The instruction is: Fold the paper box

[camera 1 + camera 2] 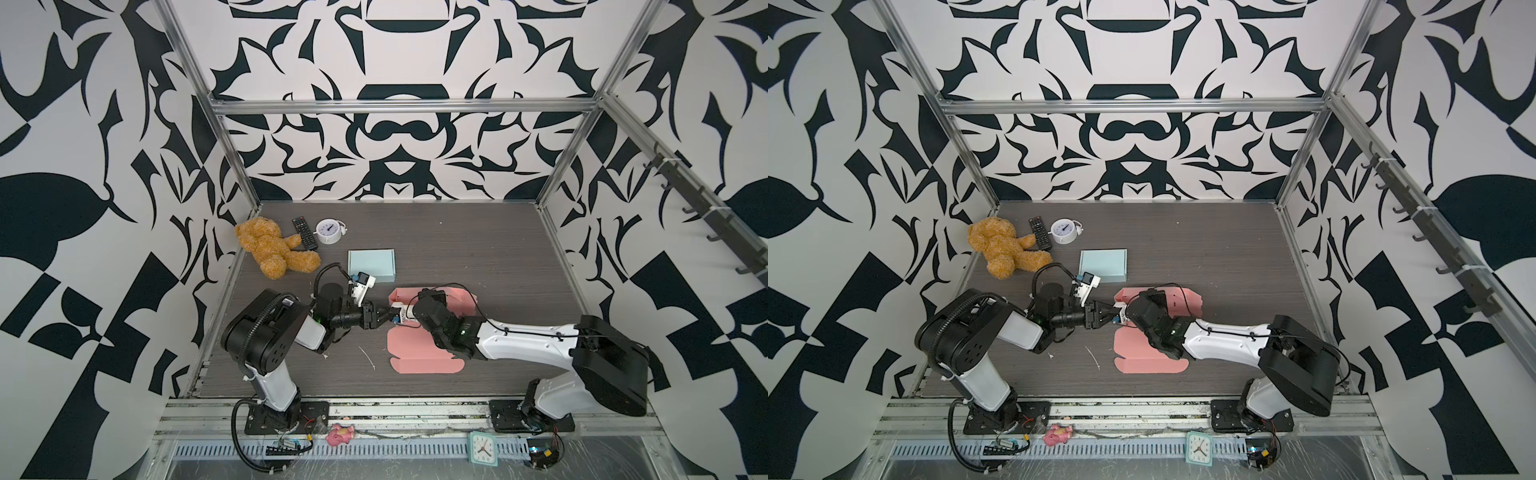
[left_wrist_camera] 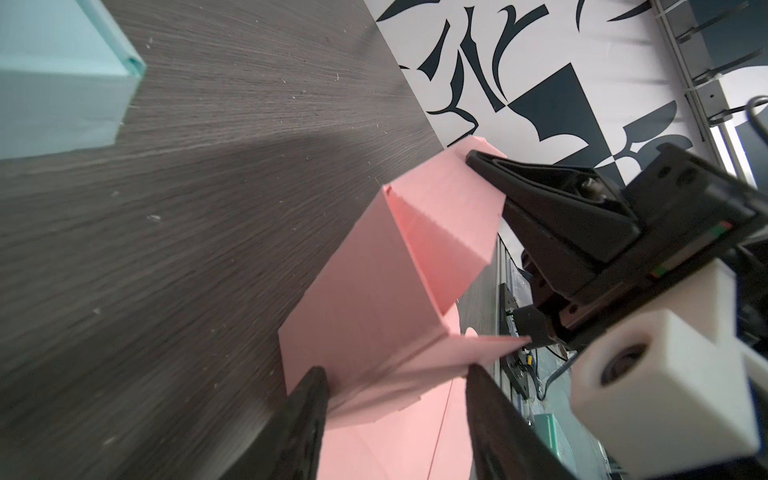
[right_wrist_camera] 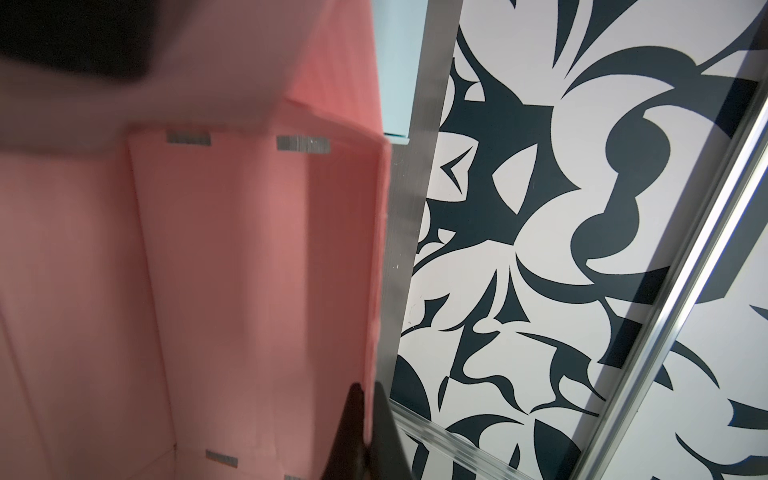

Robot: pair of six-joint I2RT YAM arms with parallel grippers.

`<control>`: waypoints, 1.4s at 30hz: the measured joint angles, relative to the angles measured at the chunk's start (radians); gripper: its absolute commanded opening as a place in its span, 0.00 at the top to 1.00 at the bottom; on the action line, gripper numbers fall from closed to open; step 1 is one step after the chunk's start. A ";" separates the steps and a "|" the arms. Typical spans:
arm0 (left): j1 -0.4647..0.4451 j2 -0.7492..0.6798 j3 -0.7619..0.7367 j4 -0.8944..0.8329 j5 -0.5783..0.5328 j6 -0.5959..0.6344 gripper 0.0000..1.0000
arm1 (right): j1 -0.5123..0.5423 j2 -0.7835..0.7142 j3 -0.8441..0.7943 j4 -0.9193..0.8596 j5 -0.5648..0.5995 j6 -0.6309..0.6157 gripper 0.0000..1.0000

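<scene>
Paper box [image 1: 419, 353]: likely handling light and thin, creasing easily.
Hold: raised wall edges seeming safest.
Right jaws: clamping a wall edge.
Left jaws: standing apart, straddling a flap.

Paper box [image 1: 424, 353]: plain pink
Closed box [image 1: 371, 264]: pale blue
Teddy bear [image 1: 270, 247]: golden brown
Remote [image 1: 304, 232]: black
Round clock [image 1: 328, 231]: white face, dark hands
Table [image 1: 478, 249]: dark grey wood grain
Walls [image 1: 395, 137]: white with bold black swirling shapes
Square clock [image 1: 483, 448]: mint green frame, white face
Small toy [image 1: 338, 435]: pink
Arms [image 1: 528, 345]: black and white
</scene>
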 measured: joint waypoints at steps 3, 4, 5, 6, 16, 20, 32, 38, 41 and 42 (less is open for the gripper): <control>-0.017 -0.023 0.002 -0.038 -0.036 0.024 0.47 | 0.005 0.000 0.000 -0.004 0.002 0.000 1.00; -0.027 -0.034 0.005 -0.058 -0.050 0.036 0.47 | 0.007 0.002 0.000 -0.006 0.002 0.000 1.00; -0.041 -0.048 0.008 -0.080 -0.068 0.050 0.48 | 0.009 0.002 0.000 -0.007 0.002 0.000 1.00; -0.053 -0.061 0.010 -0.100 -0.083 0.063 0.49 | 0.011 0.002 0.000 -0.009 0.003 0.000 1.00; -0.132 -0.105 0.010 -0.184 -0.268 0.149 0.56 | 0.029 0.002 0.000 -0.040 0.025 0.026 1.00; -0.147 -0.134 0.009 -0.209 -0.339 0.174 0.56 | 0.045 0.002 0.001 -0.062 0.046 0.060 1.00; -0.179 -0.203 -0.016 -0.251 -0.450 0.249 0.58 | 0.116 0.003 0.066 -0.244 0.069 0.254 1.00; -0.203 -0.219 -0.029 -0.257 -0.490 0.271 0.63 | 0.139 0.011 0.086 -0.320 0.084 0.340 1.00; -0.218 -0.240 -0.032 -0.271 -0.525 0.284 0.63 | 0.147 0.017 0.106 -0.353 0.087 0.373 1.00; -0.222 -0.247 -0.032 -0.276 -0.538 0.289 0.63 | 0.149 0.018 0.110 -0.361 0.089 0.383 1.00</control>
